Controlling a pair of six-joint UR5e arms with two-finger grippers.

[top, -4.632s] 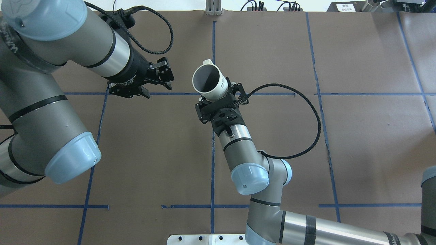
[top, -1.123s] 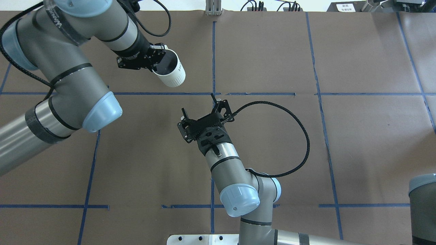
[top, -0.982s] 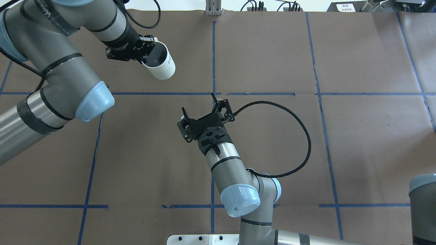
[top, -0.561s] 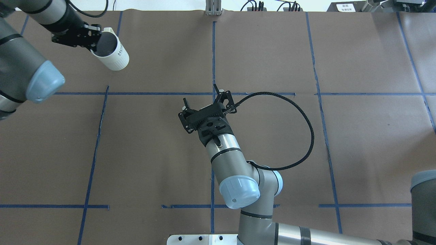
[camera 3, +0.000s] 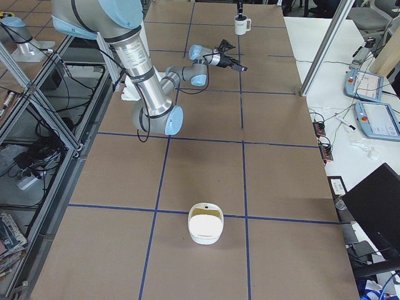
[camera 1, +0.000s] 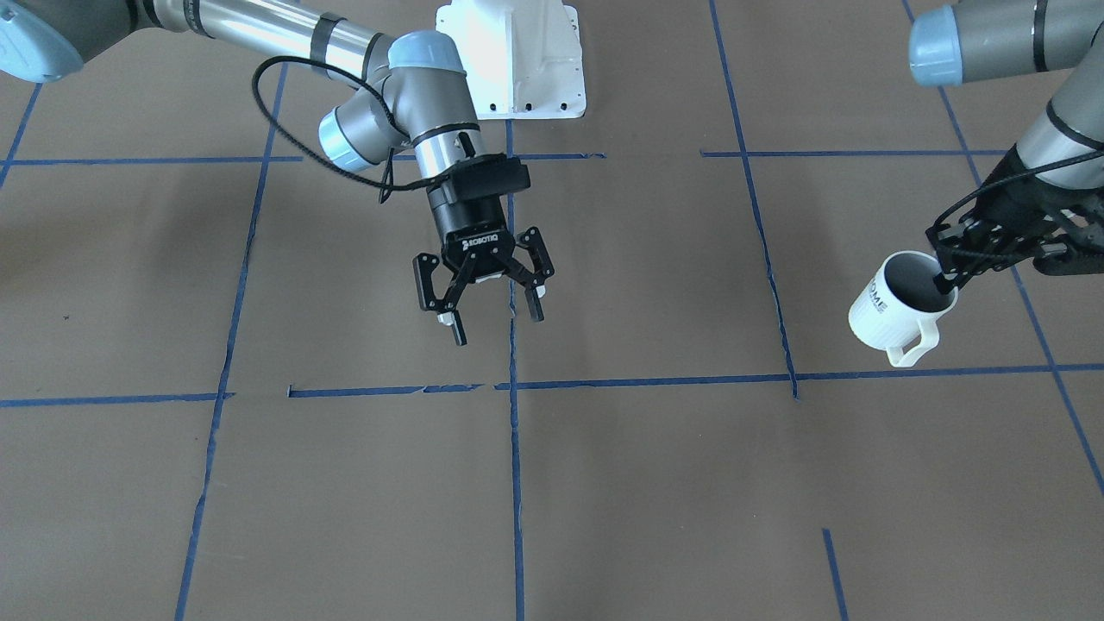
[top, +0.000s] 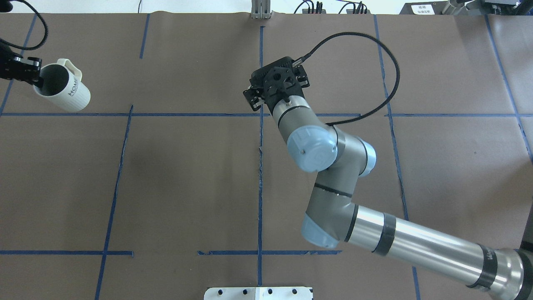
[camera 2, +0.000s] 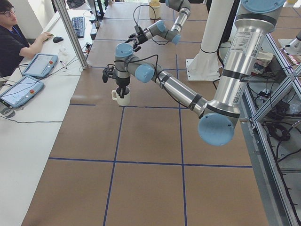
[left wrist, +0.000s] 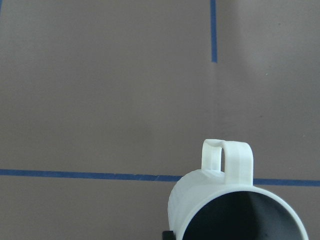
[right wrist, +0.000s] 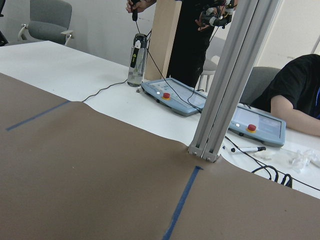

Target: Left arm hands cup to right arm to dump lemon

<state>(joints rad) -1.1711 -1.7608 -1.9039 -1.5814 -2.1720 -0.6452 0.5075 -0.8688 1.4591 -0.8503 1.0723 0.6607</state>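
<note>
The white ribbed "HOME" cup (top: 66, 93) hangs tilted at the table's far left, handle pointing away from the robot. My left gripper (camera 1: 957, 259) is shut on its rim, one finger inside the grey interior. The cup also shows in the front view (camera 1: 893, 310), the left side view (camera 2: 123, 96) and the left wrist view (left wrist: 225, 210). It hangs clear of the table. No lemon shows. My right gripper (camera 1: 493, 323), marked ROBOTIQ, is open and empty above the table's middle, far from the cup.
A white container (camera 3: 205, 222) with pale contents stands near the table's right end. The white robot base (camera 1: 517, 60) is at the robot's edge. An aluminium post (right wrist: 220, 100) and operators' tablets (camera 2: 40, 63) stand beyond the far edge.
The cup has passed from my right gripper to my left, which carried it toward the table's left end. My right gripper is open and its wrist has swung toward the far side.
</note>
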